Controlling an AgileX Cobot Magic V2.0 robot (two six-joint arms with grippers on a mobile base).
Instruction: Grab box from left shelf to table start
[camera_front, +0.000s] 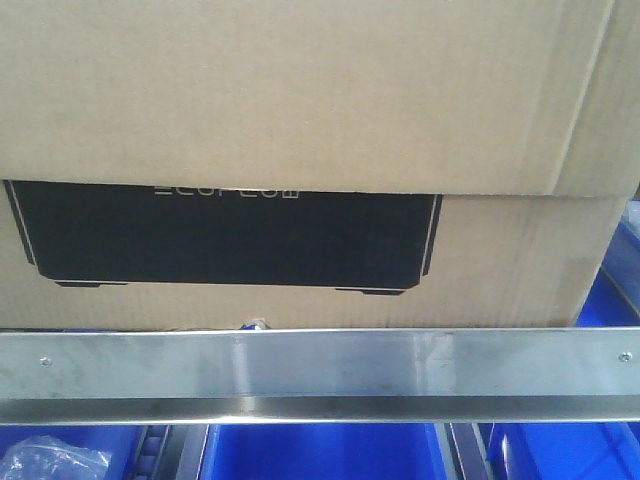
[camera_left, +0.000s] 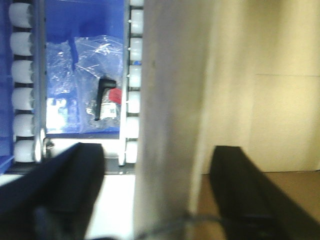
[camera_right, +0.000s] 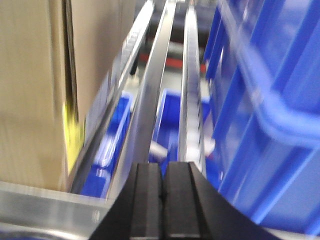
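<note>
The box is seen sitting on the left shelf. It fills the front view from 9 o'clock over 12 to 3 o'clock, just behind the silver rail at 6 o'clock. Blue bins are seen under the rail at 6 o'clock. The table is not seen in any view, so the box is judged not to be lifted off yet.

The left gripper is held wide, with its 2 black fingers at 7 and 5 o'clock in its own view. A blurry pale strip is seen between them (what it is cannot be told), and the box is at 3 o'clock. The right gripper is pressed closed on nothing at 6 o'clock in its view, with the box at 9 o'clock.

The reaching step is judged to be in hand. Next, the right gripper would need to be opened. Then the box would need to be held from both sides and pulled out over the rail.

A clear bag is seen in 1 bin at 10 o'clock.
</note>
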